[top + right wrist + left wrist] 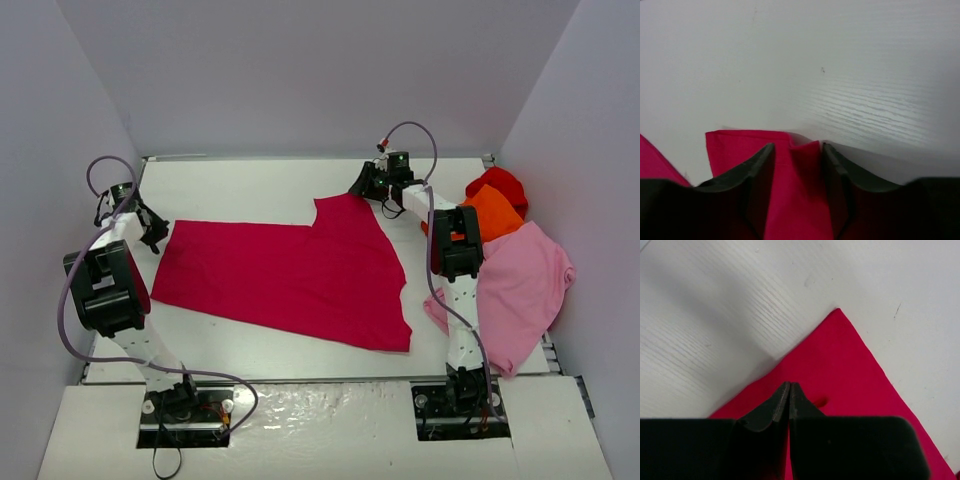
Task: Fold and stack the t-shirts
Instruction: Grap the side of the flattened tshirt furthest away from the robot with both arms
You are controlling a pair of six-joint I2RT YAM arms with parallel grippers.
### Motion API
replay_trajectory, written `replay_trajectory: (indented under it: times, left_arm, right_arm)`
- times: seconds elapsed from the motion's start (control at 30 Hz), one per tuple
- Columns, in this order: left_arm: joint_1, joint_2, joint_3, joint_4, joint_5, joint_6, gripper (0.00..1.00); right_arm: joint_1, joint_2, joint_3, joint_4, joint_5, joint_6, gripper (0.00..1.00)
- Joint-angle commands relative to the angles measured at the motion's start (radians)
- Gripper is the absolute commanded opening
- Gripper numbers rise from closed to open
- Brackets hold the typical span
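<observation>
**Overhead and wrist views of a white table [250, 185].** The crimson-magenta t-shirt [290, 275] lies spread flat across the middle of the table and is the reference for all positions below

- **Left gripper [152, 232]:** at the shirt's far left corner. Its jaws are pressed together with a thin strip of the crimson cloth caught between them. The wrist view shows a small pucker in the fabric just beyond the tips, and the shirt's pointed corner lying on bare table ahead
- **Right gripper [372, 185]:** at the shirt's far edge, on its right-hand peak. Its jaws stand apart and straddle a raised fold of the crimson cloth, which fills the gap between them without being visibly pinched
- **Other shirts:** three lie heaped just to the right of the crimson one
  - The light pink t-shirt [520, 285] is the nearest and largest
  - The orange t-shirt [495, 212] rests partly on the pink one, farther back
  - The red t-shirt [500, 183] lies behind the orange one, farthest from the crimson shirt's near edge
</observation>
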Motion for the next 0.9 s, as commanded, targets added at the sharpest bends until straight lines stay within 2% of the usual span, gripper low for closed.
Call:
replay_trajectory:
  times: [0.0,0.23,0.33,0.43,0.53,0.63,0.87]
  left_arm:
    - [0.020,0.003,0.072,0.056,0.037,-0.015,0.00]
    - [0.022,0.010,0.060,0.090,0.046,-0.019,0.00]
    - [0.022,0.049,0.078,0.133,0.066,-0.002,0.00]
    - [0.024,0.132,0.159,0.116,0.129,0.004,0.00]
    - [0.025,0.220,0.257,0.066,0.201,-0.001,0.07]
    - [0.025,0.281,0.307,0.053,0.230,-0.002,0.08]
    - [0.031,0.324,0.318,0.117,0.348,-0.022,0.09]
  right_arm:
    - [0.007,-0.002,-0.058,-0.190,0.107,-0.064,0.29]
    - [0.007,-0.012,-0.074,-0.226,0.140,-0.080,0.00]
    - [0.007,-0.018,-0.083,-0.226,0.140,-0.082,0.00]
    - [0.007,-0.029,-0.096,-0.226,0.144,-0.088,0.00]
    - [0.007,-0.044,-0.109,-0.226,0.148,-0.094,0.00]
    - [0.007,-0.048,-0.110,-0.226,0.145,-0.097,0.00]
    - [0.010,-0.043,-0.108,-0.227,0.137,-0.094,0.00]
